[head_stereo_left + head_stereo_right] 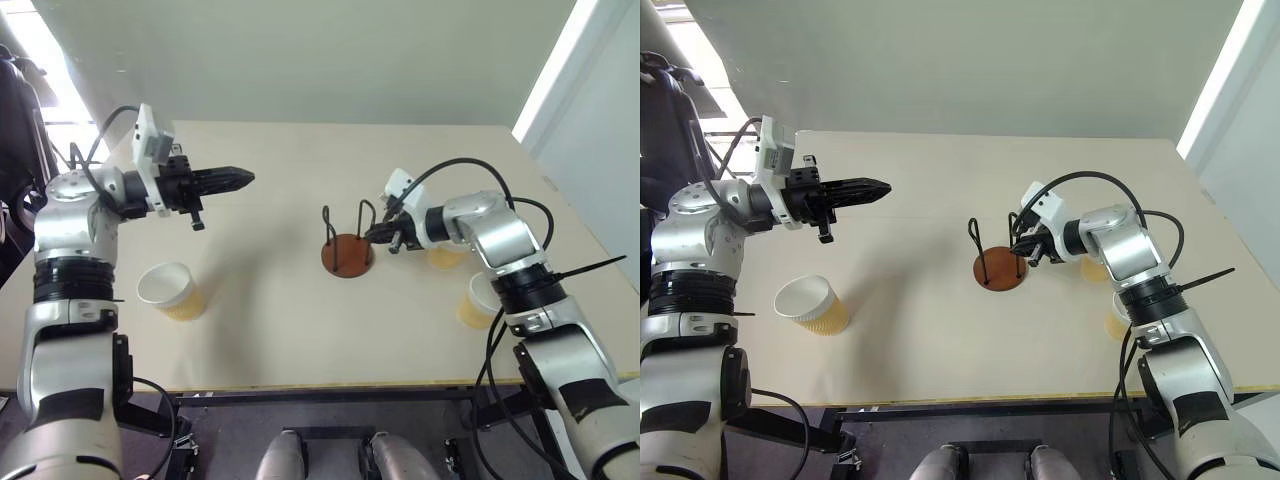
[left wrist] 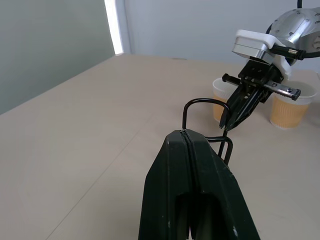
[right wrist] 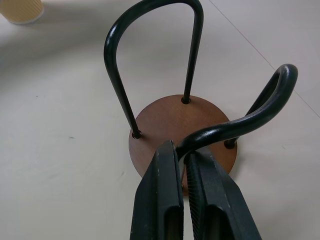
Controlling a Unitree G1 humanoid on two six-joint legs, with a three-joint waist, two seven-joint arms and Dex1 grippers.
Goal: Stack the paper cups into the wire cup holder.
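The wire cup holder [image 1: 346, 256], a reddish-brown disc with two black wire loops, stands at mid-table. My right gripper [image 1: 371, 235] is shut on the top of its right-hand loop [image 3: 235, 125], and the wire passes between the fingertips. One paper cup [image 1: 171, 290] stands upright at the near left. Two more paper cups [image 1: 446, 258] [image 1: 477, 301] stand at the right, partly hidden by my right arm. My left gripper [image 1: 243, 178] is held level above the table, left of the holder, shut and empty.
The beige table [image 1: 280, 330] ends at a front edge close to the left cup. A white wall panel [image 1: 590, 110] rises beyond the table's right side. Dark equipment [image 1: 15, 110] stands at the far left.
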